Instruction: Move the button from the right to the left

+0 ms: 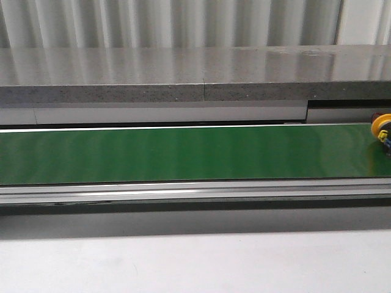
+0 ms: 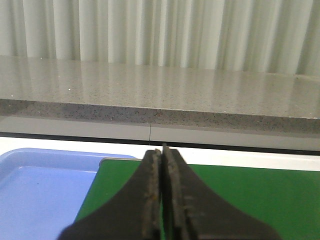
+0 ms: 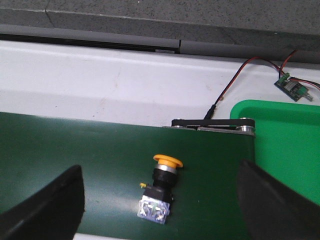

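The button [image 3: 160, 187] lies on its side on the green belt [image 3: 75, 150], yellow-orange head toward the belt's far edge, black collar, pale blocky body toward me. In the front view the button [image 1: 381, 129] shows at the belt's far right edge, partly cut off. My right gripper [image 3: 162, 200] is open, its two dark fingers [image 3: 47, 205] spread wide on either side of the button, not touching it. My left gripper [image 2: 162, 155] is shut and empty above the left end of the belt [image 2: 240, 195]. Neither arm shows in the front view.
A blue tray [image 2: 40, 185] sits just beyond the belt's left end. A green tray [image 3: 287, 145] sits past the belt's right end. A small circuit board [image 3: 290, 87] with red and black wires lies near it. A grey stone ledge [image 1: 183, 79] runs behind the belt.
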Tool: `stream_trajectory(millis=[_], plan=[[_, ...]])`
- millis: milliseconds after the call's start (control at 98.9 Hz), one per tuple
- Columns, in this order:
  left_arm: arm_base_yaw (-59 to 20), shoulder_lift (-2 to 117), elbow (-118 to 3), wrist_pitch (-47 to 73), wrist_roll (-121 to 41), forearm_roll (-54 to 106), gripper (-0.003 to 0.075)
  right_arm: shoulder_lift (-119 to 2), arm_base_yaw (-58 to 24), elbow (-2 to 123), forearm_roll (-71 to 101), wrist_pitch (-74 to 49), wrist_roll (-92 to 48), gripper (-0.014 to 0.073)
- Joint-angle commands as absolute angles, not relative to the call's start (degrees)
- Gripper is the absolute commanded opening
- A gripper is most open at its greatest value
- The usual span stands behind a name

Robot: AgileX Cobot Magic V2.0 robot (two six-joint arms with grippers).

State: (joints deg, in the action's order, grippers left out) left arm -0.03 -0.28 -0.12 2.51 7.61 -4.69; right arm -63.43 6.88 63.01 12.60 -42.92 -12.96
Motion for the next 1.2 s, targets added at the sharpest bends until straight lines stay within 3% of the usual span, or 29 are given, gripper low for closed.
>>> stream_trajectory(millis=[0,10,20,142,212,283,435,526,1193], plan=[[-0.43,-2.19,1.33,-2.17,8.01,-4.32,-0.002,-57.01,6.89,59.78,13.35,-39.08,-14.04,0.0616],[-0.43,-2.19,1.33,-2.17,8.01,-4.32,-0.002,-57.01,6.89,59.78,13.35,-38.96,-14.04,0.0616],[-0.43,-2.19,1.33,-2.17,8.01,-4.32,-0.002,-39.23,7.01,44.18,13.35,-35.68,-14.04,0.0613],[-0.43,-2.19,1.33,-2.17,8.01,-4.32,-0.002,-33.06,7.01,39.49,13.3,-35.36,-14.04,0.061],[-0.43,-2.19,1.33,-2.17,8.01,-4.32,-0.002,-29.78,7.01,37.24,13.3,-35.49,-14.04,0.0563],[-0.43,-2.19,1.33,-2.17,8.01,-4.32,-0.002,-26.94,7.01,35.55,13.3,-35.74,-14.04,0.0449],[-0.43,-2.19,1.33,-2.17,8.01,-4.32,-0.002,-23.06,7.01,33.85,13.3,-35.93,-14.04,0.0097],[-0.43,-2.19,1.33,-2.17,8.01,-4.32,-0.002,-22.63,7.01,33.79,13.3,-36.18,-14.04,-0.0072],[-0.43,-2.19,1.33,-2.17,8.01,-4.32,-0.002,-22.63,7.01,33.79,13.36,-36.31,-14.04,-0.0067]])
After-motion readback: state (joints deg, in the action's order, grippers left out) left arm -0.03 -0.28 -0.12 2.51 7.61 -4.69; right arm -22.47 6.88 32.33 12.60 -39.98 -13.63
